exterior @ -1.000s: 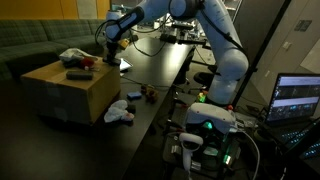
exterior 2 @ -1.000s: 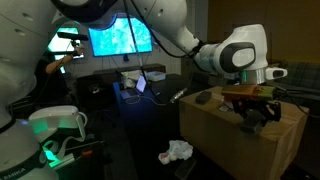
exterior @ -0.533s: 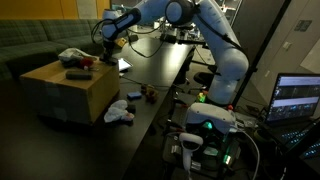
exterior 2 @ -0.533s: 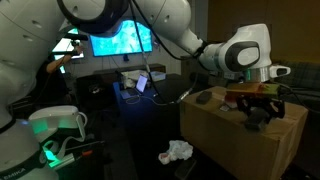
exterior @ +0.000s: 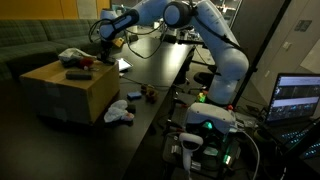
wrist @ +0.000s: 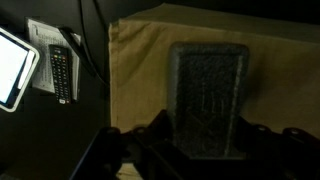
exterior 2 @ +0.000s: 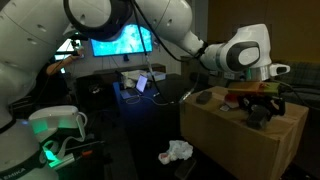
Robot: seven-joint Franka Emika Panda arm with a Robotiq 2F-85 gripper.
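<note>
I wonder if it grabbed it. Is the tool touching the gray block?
Cannot tell. In the wrist view the tool's dark fingers overlap the near end of the gray block, hiding any contact or gap.

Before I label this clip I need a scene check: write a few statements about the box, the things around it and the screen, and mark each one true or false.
1. In the wrist view, a dark rectangular block shows against the top of the cardboard box. True.
2. The remote control lies on top of the box. False: it lies on the dark surface beside the box.
3. A crumpled white cloth lies low down beside the box. True.
4. The laptop screen is switched off and black. False: it is lit and shows a picture.
</note>
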